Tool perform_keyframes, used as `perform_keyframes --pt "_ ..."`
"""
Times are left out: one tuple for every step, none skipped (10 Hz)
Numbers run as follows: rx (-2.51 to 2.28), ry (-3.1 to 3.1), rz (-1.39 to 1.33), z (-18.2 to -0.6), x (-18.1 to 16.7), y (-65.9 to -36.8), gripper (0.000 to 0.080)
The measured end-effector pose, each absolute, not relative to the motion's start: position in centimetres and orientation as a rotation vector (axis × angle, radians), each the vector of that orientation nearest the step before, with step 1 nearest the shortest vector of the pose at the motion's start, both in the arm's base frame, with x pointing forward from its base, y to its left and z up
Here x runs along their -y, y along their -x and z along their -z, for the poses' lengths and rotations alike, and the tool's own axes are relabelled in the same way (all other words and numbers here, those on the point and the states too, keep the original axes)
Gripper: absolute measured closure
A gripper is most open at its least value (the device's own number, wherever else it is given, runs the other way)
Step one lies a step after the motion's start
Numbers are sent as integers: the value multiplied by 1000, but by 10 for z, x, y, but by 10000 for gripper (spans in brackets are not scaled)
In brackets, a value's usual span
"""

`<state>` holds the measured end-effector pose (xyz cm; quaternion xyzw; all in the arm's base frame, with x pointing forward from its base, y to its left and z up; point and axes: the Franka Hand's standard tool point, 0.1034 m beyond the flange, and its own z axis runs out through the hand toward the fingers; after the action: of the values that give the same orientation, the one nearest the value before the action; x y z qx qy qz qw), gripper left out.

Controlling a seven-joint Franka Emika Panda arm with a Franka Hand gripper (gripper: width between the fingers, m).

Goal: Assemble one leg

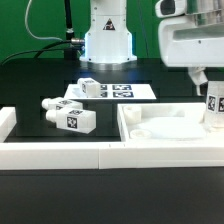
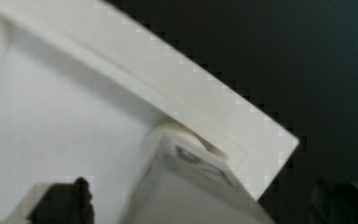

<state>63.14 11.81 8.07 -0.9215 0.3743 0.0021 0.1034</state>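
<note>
Low white wall (image 1: pixel 55 155) fronts the exterior view; behind it, at that view's right, the leg (image 1: pixel 212 108) stands upright at a corner of the white panel (image 1: pixel 160 128), presumably seated in its socket. The gripper (image 1: pixel 208 88) straddles it, and its fingers (image 2: pixel 60 200) look spread clear of the post on both sides, ready to clamp and twist. Other legs (image 1: pixel 72 117) lie loose near the marker board (image 1: pixel 118 91).

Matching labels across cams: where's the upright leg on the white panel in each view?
Exterior view: the leg stands upright at the exterior view's right edge, in the white panel's near corner.
Wrist view: the leg sits between the dark fingers, by the panel's corner.
Shared landmark: the panel's raised rim.
</note>
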Motion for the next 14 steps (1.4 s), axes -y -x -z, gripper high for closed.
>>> perform_keyframes --pt "-1071 2733 -2 -81 -118 -631 159" --pt "-974 2770 9 -80 -118 -631 159" --pt "-892 2798 18 -80 -117 -631 151" --pt "-747 2847 30 -80 -117 -631 151" --pt "-446 2963 46 -82 -115 -632 150" --pt "-377 2989 62 -82 -118 -632 150" --pt "-424 2978 57 -82 -118 -631 153" --pt "-431 2977 57 -82 -117 -632 263" --pt "-520 2961 50 -82 -118 -631 263" --pt "-620 2939 43 -82 -118 -631 446" --pt "-732 2915 35 -81 -116 -631 504" --pt "-818 2886 26 -81 -115 -632 504" --pt "-939 2833 13 -81 -112 -634 506" --pt "-1071 2779 1 -80 -111 -635 506"
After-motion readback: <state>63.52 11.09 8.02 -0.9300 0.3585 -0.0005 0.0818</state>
